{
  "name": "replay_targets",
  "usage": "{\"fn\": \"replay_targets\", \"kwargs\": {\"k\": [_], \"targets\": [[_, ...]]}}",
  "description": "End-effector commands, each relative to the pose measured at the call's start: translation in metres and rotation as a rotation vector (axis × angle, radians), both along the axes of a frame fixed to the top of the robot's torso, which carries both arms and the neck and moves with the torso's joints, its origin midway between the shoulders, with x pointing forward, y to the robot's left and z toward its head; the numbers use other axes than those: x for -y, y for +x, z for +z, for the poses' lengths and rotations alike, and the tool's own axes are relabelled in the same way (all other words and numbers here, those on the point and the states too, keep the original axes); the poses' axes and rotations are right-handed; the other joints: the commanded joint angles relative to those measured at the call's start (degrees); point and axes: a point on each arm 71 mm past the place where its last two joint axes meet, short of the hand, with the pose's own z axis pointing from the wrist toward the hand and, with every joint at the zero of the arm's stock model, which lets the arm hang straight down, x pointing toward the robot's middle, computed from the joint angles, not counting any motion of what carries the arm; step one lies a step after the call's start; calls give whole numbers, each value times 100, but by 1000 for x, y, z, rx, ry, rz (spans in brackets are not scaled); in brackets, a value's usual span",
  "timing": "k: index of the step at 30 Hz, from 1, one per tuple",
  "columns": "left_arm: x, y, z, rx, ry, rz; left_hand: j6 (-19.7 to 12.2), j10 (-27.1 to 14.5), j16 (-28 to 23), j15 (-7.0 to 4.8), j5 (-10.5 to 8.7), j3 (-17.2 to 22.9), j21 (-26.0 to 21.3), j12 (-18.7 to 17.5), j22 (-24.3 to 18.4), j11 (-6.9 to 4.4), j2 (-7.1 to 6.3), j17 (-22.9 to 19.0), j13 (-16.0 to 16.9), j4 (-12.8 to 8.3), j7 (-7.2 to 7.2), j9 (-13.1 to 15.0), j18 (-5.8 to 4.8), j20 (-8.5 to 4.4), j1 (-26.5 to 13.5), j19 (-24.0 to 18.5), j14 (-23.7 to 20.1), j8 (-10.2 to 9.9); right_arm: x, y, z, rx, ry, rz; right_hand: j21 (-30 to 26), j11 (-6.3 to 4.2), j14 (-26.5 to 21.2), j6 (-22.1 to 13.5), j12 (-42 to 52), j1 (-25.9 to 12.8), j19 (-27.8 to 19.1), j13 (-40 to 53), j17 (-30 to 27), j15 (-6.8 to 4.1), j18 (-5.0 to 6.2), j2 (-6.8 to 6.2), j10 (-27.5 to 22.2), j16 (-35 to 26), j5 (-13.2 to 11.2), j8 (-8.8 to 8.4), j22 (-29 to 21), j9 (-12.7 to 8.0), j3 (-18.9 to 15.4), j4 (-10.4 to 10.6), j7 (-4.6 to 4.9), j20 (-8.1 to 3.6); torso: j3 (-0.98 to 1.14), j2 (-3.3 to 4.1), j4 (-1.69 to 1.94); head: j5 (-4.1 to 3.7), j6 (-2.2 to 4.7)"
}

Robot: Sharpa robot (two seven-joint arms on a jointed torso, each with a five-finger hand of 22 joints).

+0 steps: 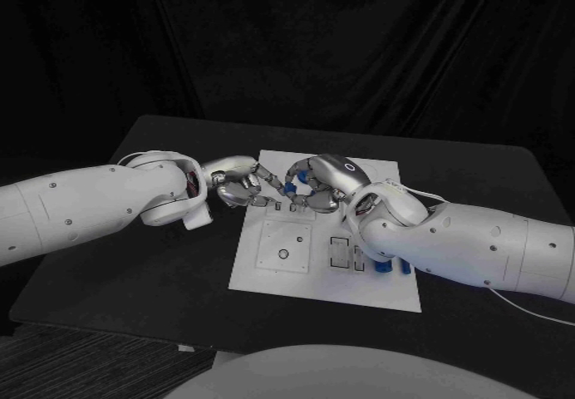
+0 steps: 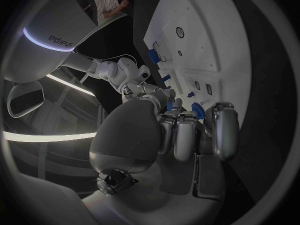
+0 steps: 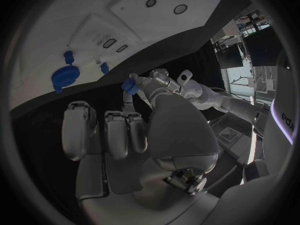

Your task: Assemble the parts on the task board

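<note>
The white task board (image 1: pixel 321 287) lies in the middle of the black table. Above its far end my left hand (image 1: pixel 240 188) and right hand (image 1: pixel 319 183) meet fingertip to fingertip. A small blue part (image 1: pixel 292 178) sits between them. In the right wrist view the right hand pinches this part (image 3: pixel 129 86). In the left wrist view the right hand (image 2: pixel 145 91) has its fingertips on the same part (image 2: pixel 169 105). More blue parts (image 1: pixel 385 266) stand at the board's right edge, among them a large round one (image 3: pixel 65 76).
The board (image 2: pixel 206 20) carries a raised square plate with round holes (image 1: pixel 284 248) and small slots (image 1: pixel 341 252). The black table (image 1: pixel 144 274) stretches bare to either side of the board. My right forearm (image 1: pixel 479 245) lies over the board's right edge.
</note>
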Motion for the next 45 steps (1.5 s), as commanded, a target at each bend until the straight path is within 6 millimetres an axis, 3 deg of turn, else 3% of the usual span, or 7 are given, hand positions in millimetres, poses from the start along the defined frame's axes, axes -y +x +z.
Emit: {"fn": "replay_targets", "kwargs": {"k": [1,45], "targets": [[2,-1,1,8,-16,-8,-32,609,76,-33,24,212,32,14,1164,-39,-46,1523,1513,-21,1,-70,-80,-3,-129,60,654,-42,0,0,-3,-22,-19,-12,-158,-18,660,271,95,18,-11,1546,1592,-14,143,11,627,141,-20,461,1165,581,179,-16,-108,-37,-2,2,1,-4,-1],[6,1,-4,-26,5,-23,46,609,76,-50,8,212,25,14,1161,-53,-55,1523,1513,-22,-10,-84,-78,-20,-146,55,654,-17,-3,5,-12,-78,-83,-29,-321,24,660,188,95,-14,-85,1546,1592,22,177,27,627,141,-95,349,1114,549,208,-12,-62,-9,0,2,2,-41,-1]]}}
